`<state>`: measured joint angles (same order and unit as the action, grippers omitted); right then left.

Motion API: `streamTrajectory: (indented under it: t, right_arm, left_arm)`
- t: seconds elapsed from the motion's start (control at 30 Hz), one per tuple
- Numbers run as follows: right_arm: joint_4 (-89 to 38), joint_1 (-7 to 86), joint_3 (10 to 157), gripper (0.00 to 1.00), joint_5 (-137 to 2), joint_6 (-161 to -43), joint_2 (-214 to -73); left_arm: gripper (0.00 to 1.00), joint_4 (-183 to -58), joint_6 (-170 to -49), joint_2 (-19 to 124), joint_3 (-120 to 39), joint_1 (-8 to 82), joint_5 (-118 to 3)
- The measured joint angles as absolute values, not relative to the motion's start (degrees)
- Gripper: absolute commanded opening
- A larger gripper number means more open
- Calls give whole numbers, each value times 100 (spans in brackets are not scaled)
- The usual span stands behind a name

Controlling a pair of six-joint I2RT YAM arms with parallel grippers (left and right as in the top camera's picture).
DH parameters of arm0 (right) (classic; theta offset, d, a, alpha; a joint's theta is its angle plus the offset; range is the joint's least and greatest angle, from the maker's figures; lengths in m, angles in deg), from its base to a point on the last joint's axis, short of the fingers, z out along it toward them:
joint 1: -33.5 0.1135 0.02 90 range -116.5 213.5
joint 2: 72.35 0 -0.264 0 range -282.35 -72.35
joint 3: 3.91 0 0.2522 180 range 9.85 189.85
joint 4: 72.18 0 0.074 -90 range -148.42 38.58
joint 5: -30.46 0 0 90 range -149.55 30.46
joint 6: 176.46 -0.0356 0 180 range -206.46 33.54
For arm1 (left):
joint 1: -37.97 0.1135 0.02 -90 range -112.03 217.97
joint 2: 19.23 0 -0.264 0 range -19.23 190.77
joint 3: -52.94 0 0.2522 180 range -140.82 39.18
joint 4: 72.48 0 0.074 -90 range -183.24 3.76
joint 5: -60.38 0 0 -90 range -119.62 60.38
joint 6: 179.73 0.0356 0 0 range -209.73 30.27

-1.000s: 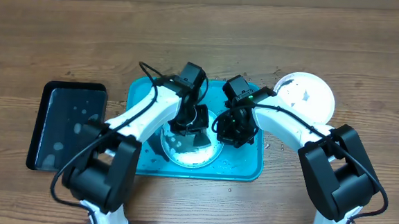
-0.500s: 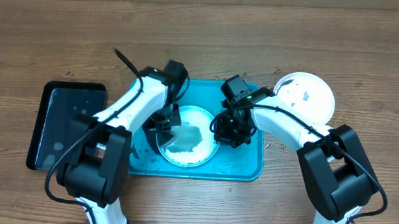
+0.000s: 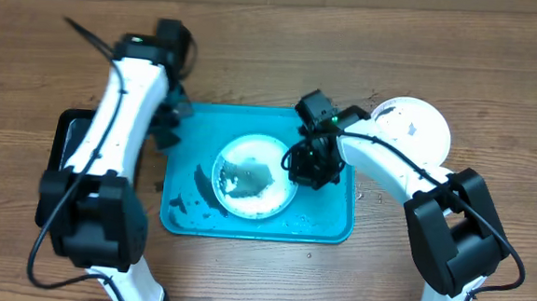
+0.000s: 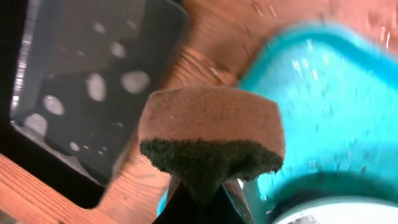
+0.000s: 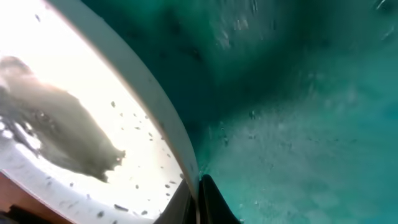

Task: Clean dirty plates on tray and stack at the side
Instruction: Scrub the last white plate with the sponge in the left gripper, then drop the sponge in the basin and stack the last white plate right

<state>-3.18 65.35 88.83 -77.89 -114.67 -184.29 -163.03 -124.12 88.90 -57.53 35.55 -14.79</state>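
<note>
Over by the left edge of the tray (image 3: 320,224), our left tool (image 4: 204,198) is clenched on a sponge (image 4: 211,124), hanging around the gap next to the black tray (image 4: 81,93). From overhead the arm hides it. The smeared plate (image 3: 253,178) is held up off the tray. Our right tool (image 5: 199,200) is pinched closed right at its rim, holding it. The second plate (image 3: 415,127) rests on the surface (image 3: 497,71) off to the right, partly under the arm.

White arms (image 3: 122,104) — black joints (image 3: 451,227), seemingly black cables (image 3: 394,160).
</note>
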Motion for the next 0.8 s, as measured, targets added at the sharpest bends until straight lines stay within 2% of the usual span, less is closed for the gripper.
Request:
streamTrajectory:
  t: [0.17, 0.27, 0.4, 0.57, 0.8]
  right_arm:
    - [299, 6581, 9759, 4, -7005, -11307, -18419]
    - [720, 6833, 10378, 4, -5986, -11163, -18362]
    - [1225, 7466, 11075, 4, -4465, -11017, -18301]
    - [1396, 8332, 11423, 4, -2668, -10735, -18239]
    - [1547, 9285, 11423, 4, -640, -10230, -18235]
  left_arm:
    - [4, -16384, -12414, 8630, -5783, 4679, -1766]
    - [4, -16249, -12414, 8624, -5761, 5592, -2152]
    - [4, -15864, -12401, 8615, -5468, 6318, -2646]
    - [4, -15451, -12314, 8615, -4856, 6740, -3223]
    - [4, -14775, -12255, 8615, -4347, 6786, -3538]
